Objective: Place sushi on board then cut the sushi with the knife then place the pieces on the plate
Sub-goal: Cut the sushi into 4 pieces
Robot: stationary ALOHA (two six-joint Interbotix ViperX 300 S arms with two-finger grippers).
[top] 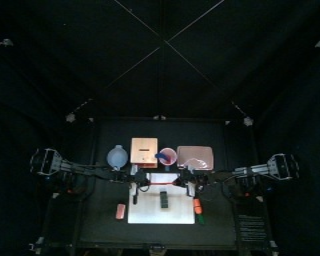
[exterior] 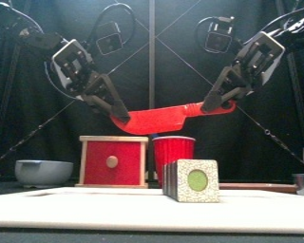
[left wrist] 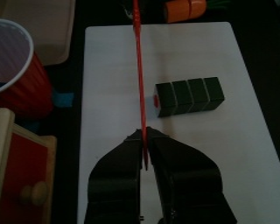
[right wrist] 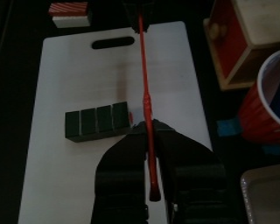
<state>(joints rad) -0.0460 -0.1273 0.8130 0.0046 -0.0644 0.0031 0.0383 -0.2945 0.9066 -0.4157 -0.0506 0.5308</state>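
A red toy knife (exterior: 155, 119) hangs level above the white cutting board (exterior: 117, 211), held at both ends. My left gripper (exterior: 118, 115) is shut on its blade end and my right gripper (exterior: 208, 104) is shut on its handle end. In the wrist views the knife (left wrist: 139, 70) (right wrist: 143, 87) shows edge-on as a thin red line running between the jaws. The dark green sushi roll (exterior: 193, 180) stands whole on the board, below the knife and apart from it. It also shows as a row of joined blocks (left wrist: 189, 94) (right wrist: 99, 122) beside the blade line.
Behind the board stand a blue-grey bowl (exterior: 43, 171), a wooden box with a red drawer front (exterior: 114, 159), a red cup (exterior: 174, 154) and the pink tray (top: 195, 156). An orange toy lies at each side of the board (top: 121, 210) (top: 198, 206).
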